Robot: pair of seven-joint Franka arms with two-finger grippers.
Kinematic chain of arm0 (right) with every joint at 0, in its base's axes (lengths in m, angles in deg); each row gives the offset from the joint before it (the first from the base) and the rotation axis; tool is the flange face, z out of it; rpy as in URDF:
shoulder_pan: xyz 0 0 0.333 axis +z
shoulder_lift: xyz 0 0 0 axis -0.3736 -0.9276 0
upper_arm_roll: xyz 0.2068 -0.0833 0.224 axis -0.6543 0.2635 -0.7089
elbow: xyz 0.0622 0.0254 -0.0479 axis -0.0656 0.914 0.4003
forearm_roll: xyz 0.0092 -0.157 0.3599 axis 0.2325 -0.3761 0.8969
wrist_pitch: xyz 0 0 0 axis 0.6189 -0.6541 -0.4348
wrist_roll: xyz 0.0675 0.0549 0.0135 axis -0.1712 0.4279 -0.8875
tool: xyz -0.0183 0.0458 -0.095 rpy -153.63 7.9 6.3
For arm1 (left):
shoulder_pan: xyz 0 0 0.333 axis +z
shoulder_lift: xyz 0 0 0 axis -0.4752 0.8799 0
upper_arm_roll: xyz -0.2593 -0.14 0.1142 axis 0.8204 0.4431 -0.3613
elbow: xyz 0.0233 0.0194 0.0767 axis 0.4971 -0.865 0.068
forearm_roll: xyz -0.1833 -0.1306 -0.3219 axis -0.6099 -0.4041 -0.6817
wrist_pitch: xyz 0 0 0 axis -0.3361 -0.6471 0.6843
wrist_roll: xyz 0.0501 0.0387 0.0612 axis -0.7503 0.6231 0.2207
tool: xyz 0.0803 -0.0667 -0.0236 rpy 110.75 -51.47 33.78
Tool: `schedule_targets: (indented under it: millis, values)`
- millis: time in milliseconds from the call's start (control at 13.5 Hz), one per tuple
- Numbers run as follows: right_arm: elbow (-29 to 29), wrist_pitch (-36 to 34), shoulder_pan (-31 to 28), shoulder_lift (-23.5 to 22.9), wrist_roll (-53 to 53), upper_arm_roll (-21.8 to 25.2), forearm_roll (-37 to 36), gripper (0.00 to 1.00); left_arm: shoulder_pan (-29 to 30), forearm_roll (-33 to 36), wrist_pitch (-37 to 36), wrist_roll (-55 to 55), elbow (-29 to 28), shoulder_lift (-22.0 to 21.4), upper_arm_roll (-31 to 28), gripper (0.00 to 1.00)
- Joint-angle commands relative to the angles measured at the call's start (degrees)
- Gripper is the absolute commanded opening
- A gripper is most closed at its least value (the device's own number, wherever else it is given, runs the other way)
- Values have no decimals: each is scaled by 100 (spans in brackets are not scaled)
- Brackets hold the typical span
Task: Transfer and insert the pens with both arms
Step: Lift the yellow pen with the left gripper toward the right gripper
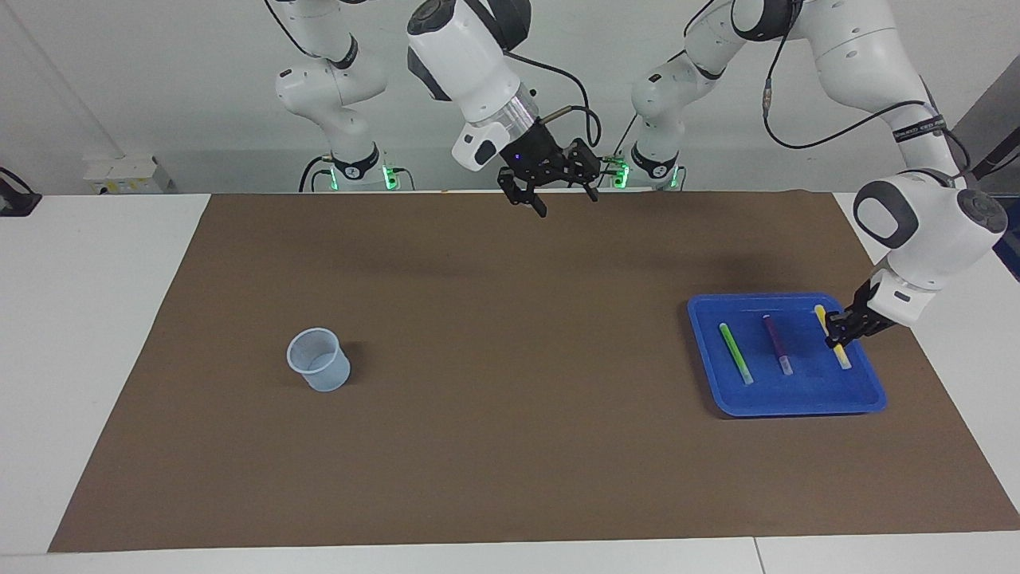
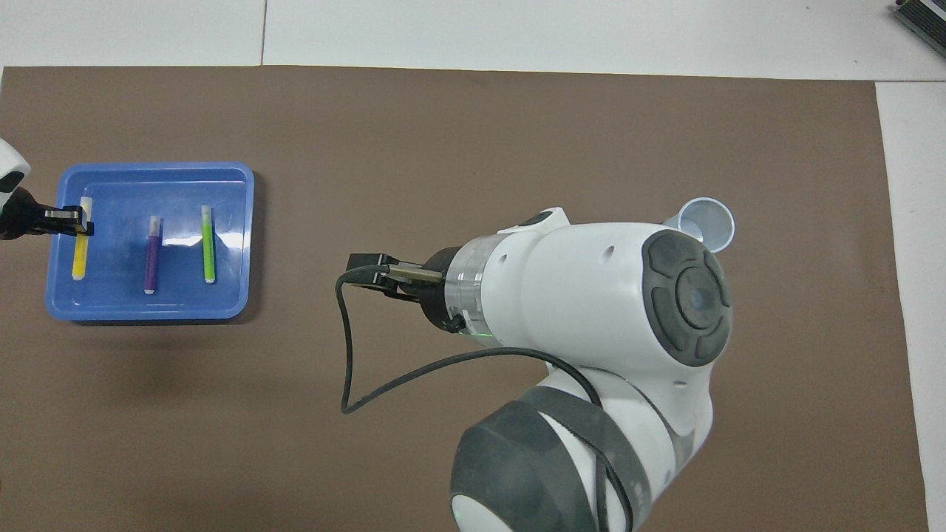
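While the other two pens lie in the blue tray (image 1: 865,387) at centre-right, the left gripper (image 1: 837,333) is clamped on the yellow pen (image 1: 843,356). The right gripper (image 1: 558,191), fingers apart, waits at upper centre; the cup (image 1: 319,371) at centre-left holds nothing.

Brown mat (image 1: 510,399) covers the white table (image 1: 80,319)

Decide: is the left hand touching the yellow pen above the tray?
Touching. In the facing view the left hand is shut on the yellow pen above the blue tray; the overhead view agrees.
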Motion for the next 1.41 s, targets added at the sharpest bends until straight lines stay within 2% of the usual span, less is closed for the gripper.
schedule_targets:
  millis: [0, 223, 520, 668, 891, 1039, 1336]
  values:
    - [12, 85, -15, -9, 59, -22, 118, 100, -48, -558, -636, 101, 18, -447, -28, 0]
    - [12, 94, -15, -9, 59, -22, 118, 100, -66, -735, -1303, 803, 27, -781, 51, 0]
    - [12, 85, -15, -9, 86, -22, 144, 100, -249, -1351, -2691, 1971, 88, -1782, 87, 0]
    - [12, 111, -15, -9, 313, -22, 144, 100, -460, -1735, -3141, 3058, 79, -2161, 95, 0]
    - [3, 120, -15, -18, 384, -22, 362, 100, -785, -2334, -3152, 4080, 44, -2250, 139, 0]
    - [3, 129, -15, -18, 498, -22, 504, 100, -1162, -2458, -2977, 5037, -8, -2250, 148, 0]
    - [12, 532, 11, -44, 999, -22, 714, 100, -1743, -3212, -2362, 6673, -516, -2452, 148, 0]
